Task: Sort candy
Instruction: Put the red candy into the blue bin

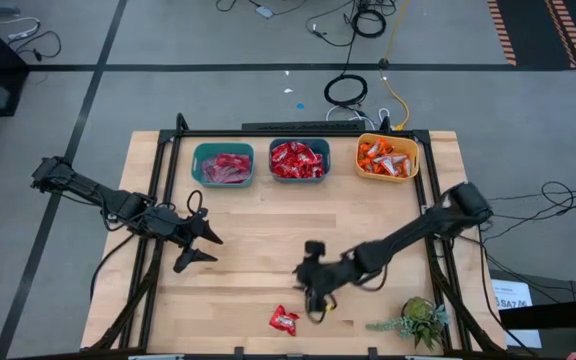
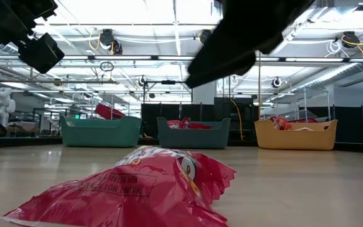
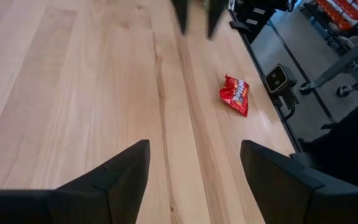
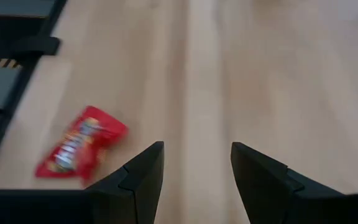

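One red candy packet [image 1: 284, 320] lies alone on the wooden table [image 1: 258, 215] near its front edge. The right gripper [image 1: 317, 309] hangs just beside it, fingers apart with nothing between them, not touching it. The left gripper [image 1: 208, 248] waits farther off, spread wide and empty. At the back, more candy fills two teal bins [image 1: 222, 165] and a yellow bin [image 1: 387, 158].

Shiny red candy [image 1: 284, 319], two teal bins [image 1: 223, 165], one yellow bin [image 1: 387, 158], pale wooden table [image 1: 268, 220]
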You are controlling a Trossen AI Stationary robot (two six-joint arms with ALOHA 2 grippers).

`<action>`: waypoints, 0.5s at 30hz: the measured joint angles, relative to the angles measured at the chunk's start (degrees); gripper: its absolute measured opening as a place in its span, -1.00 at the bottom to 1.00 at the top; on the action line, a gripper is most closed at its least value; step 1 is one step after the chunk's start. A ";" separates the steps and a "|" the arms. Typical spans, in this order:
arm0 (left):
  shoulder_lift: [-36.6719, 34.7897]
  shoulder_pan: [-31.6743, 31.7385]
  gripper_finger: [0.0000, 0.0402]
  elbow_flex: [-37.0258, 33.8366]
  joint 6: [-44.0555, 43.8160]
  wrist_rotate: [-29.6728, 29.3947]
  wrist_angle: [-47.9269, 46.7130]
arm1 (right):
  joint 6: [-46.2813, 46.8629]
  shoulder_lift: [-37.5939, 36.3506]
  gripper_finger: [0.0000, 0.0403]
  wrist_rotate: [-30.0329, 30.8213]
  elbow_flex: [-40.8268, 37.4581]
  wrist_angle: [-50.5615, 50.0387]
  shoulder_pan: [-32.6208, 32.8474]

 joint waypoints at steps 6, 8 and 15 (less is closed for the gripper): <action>0.01 0.00 0.30 0.00 0.01 0.00 -0.03 | 1.19 9.08 -0.11 0.00 10.71 -2.06 3.44; -0.02 -0.02 0.30 0.00 0.01 0.00 -0.07 | 3.01 11.06 -0.11 -0.01 13.00 -3.22 4.48; 0.01 0.00 0.30 0.00 0.00 0.00 -0.05 | 11.21 16.26 -0.11 0.16 15.43 -2.93 7.62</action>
